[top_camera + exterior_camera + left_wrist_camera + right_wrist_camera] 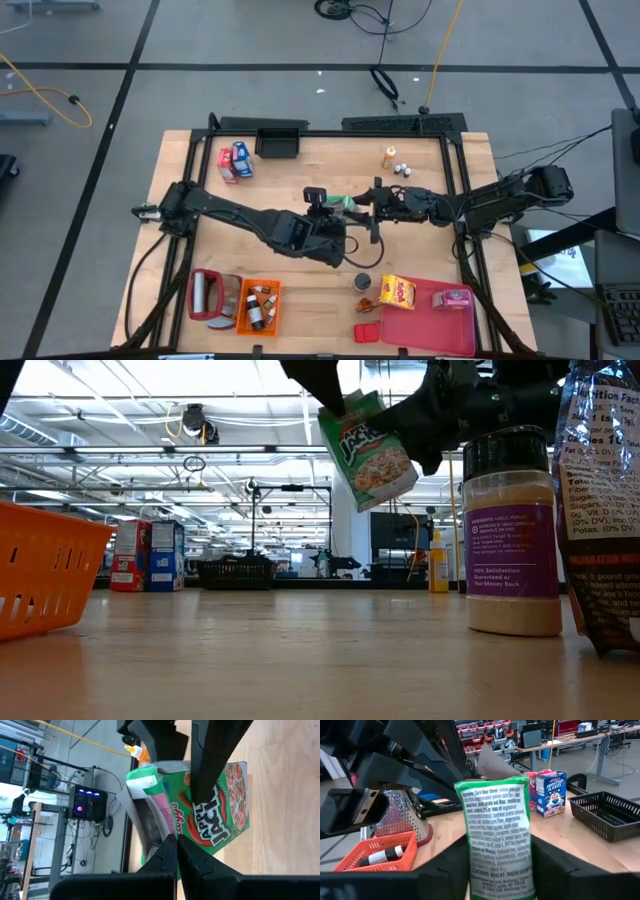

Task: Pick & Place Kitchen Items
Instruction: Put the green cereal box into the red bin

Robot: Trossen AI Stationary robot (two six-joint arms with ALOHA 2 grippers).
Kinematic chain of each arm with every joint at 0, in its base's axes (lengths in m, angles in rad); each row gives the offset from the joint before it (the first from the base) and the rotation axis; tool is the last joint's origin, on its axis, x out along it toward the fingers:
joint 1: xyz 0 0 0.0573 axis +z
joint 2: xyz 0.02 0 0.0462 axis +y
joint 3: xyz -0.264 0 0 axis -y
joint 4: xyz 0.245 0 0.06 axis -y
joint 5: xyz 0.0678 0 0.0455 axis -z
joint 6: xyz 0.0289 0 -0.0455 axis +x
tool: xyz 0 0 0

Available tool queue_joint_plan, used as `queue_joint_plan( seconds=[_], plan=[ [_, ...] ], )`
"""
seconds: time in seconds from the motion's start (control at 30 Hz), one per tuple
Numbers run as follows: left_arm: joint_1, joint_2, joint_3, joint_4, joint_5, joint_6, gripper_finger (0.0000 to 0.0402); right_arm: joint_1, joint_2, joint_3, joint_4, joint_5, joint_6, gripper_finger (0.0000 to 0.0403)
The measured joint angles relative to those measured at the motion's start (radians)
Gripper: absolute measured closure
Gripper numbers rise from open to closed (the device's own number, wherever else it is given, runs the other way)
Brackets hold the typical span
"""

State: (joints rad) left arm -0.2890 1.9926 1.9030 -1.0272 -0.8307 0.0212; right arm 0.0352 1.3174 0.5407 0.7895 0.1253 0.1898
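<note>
A green Apple Jacks cereal box (342, 203) hangs in the air over the table's middle, between both grippers. In the low view the green box (368, 448) is tilted, well above the wood. My left gripper (176, 841) reaches in from the table's left and is shut on the box's open end. My right gripper (497, 862) comes from the table's right and holds the box's body. Other kitchen items lie around: a yellow box (397, 292) and a pink box (455, 298) on the tray, an orange bottle (389, 156), and a dark tin (362, 281). My left gripper pinches the green box at its open end (167, 827), where a loose flap (494, 764) stands out; its fingertips meet on a thin edge. The box is lifted clear and tilted. My right gripper holds the box across its body, one finger (451, 865) on each broad face, with the narrow printed side panel (496, 820) facing the wrist camera. The fingers come level from the table's right. The box is clear of the table.
An orange crate (275, 312) with small bottles and a metal grater (208, 292) sit near the front left. The pink-red tray (430, 322) lies front right, with a red box (366, 331) beside it. Red and blue boxes (235, 160) and a black basket (280, 143) stand at the far edge. A spice jar (513, 540) stands close to the low camera.
</note>
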Motion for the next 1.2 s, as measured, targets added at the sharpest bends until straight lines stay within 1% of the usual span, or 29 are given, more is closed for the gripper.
queue_joint_plan(
  seconds=[0.17,0.23,0.3,0.43,0.53,0.6,0.7,0.77,0.9,1.0,1.2],
  plan=[
    [0.000,0.000,0.000,-0.025,0.000,-0.026,0.0390,0.001,-0.007,0.000,-0.007,-0.056,-0.005,0.0313],
    [0.001,-0.001,0.001,-0.041,-0.002,-0.035,0.0381,0.001,-0.008,0.000,-0.005,-0.063,-0.009,0.0330],
    [0.002,-0.001,0.001,-0.064,-0.010,-0.036,0.0372,0.001,-0.017,0.000,-0.011,-0.063,-0.015,0.0339],
    [0.000,-0.006,0.001,-0.139,-0.026,-0.065,0.0357,0.000,-0.037,0.000,-0.039,-0.060,-0.018,0.0337],
    [0.000,-0.032,0.001,-0.201,-0.038,-0.141,0.0350,0.000,-0.063,0.002,-0.082,-0.051,-0.017,0.0332],
    [-0.002,-0.061,0.000,-0.282,-0.086,-0.186,0.0349,0.006,-0.091,0.000,-0.132,-0.060,-0.019,0.0333],
    [-0.012,-0.111,0.002,-0.307,-0.132,-0.272,0.0350,0.019,-0.131,-0.001,-0.200,-0.070,-0.019,0.0341],
    [-0.015,-0.140,0.000,-0.349,-0.136,-0.328,0.0350,0.037,-0.162,0.001,-0.227,-0.055,-0.019,0.0343],
    [-0.018,-0.182,0.000,-0.431,-0.143,-0.435,0.0350,0.102,-0.237,0.000,-0.330,-0.060,-0.020,0.0339],
    [-0.018,-0.193,0.000,-0.476,-0.142,-0.488,0.0350,0.168,-0.293,0.000,-0.389,-0.047,-0.019,0.0339],
    [-0.020,-0.194,0.000,-0.492,-0.140,-0.523,0.0350,0.329,-0.392,0.000,-0.506,-0.049,-0.009,0.0344]
  ],
)
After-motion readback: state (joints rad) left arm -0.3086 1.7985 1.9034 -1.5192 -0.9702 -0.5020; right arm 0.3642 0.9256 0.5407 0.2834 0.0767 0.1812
